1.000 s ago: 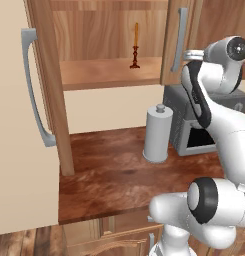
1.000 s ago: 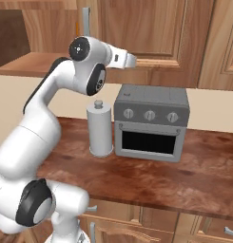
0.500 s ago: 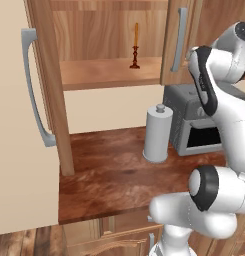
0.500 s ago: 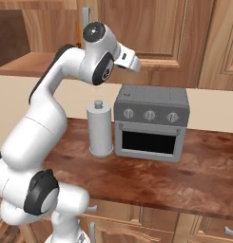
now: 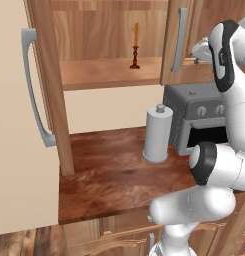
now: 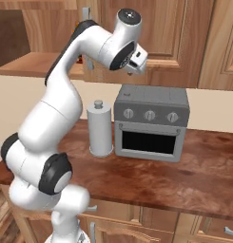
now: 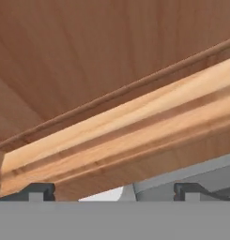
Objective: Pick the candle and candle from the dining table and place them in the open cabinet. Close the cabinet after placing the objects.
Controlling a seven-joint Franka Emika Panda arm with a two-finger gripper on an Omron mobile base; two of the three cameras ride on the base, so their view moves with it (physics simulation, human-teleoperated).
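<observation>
A thin orange candle [image 5: 135,46] on a dark red holder stands upright on the shelf of the open cabinet [image 5: 104,73]. The cabinet's left door [image 5: 48,85] hangs wide open, its grey bar handle [image 5: 33,90] facing me. My gripper [image 6: 134,65] is up beside the closed right door, above the toaster oven and to the right of the candle. In the hand view my gripper [image 7: 114,192] is open and holds nothing. Its fingertips [image 7: 39,191] stand wide apart, close against a wooden door panel. The dining table is out of view.
A grey toaster oven [image 6: 151,122] and a white paper towel roll [image 6: 100,128] stand on the reddish-brown counter [image 5: 114,175] under the cabinet. The closed right door has a grey handle [image 5: 180,32]. A beige wall panel [image 5: 14,150] lies to the left.
The arm has lifted and swung the open hand right, away from the cabinet opening towards the closed door above the toaster oven. The candle on the shelf has stayed put.
</observation>
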